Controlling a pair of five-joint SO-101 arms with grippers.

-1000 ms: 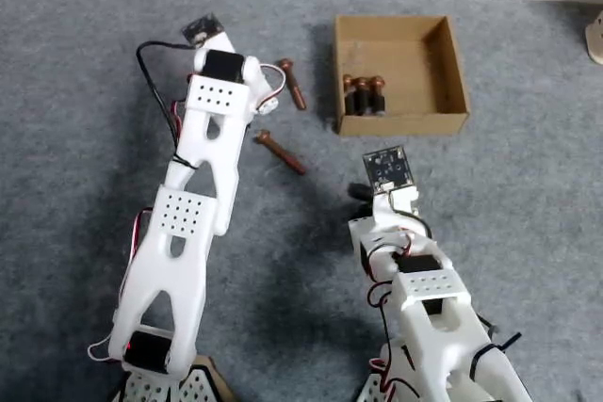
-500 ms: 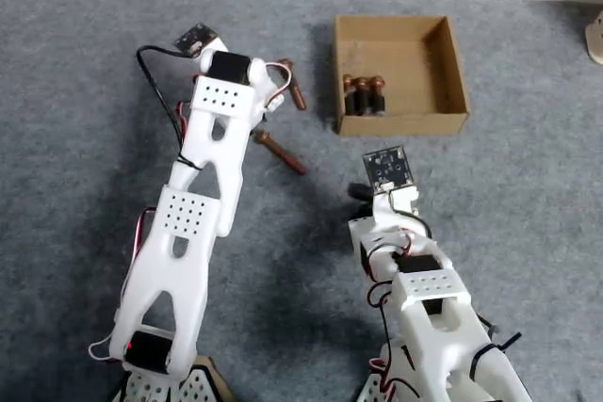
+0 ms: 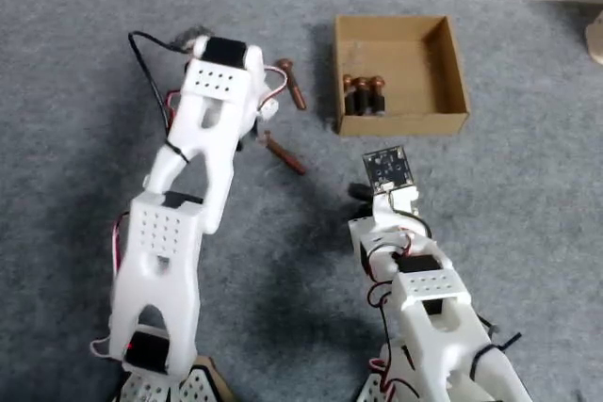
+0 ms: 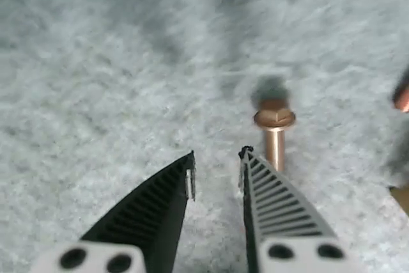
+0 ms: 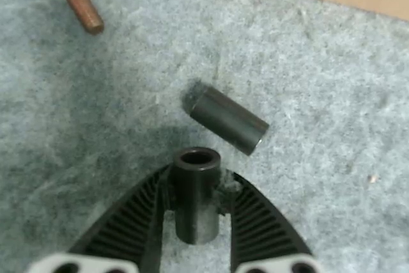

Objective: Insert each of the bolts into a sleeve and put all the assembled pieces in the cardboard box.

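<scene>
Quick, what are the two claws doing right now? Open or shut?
Left gripper: open, holding nothing, a bolt just beside one finger.
Right gripper: shut on a sleeve.

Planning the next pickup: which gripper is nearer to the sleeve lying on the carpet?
Right. The right gripper hangs just beside the loose sleeve; the left gripper is by a bolt.

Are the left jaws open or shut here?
Open: the left jaws stand apart, carpet showing between them, nothing held; a bolt lies just beyond one tip.
</scene>
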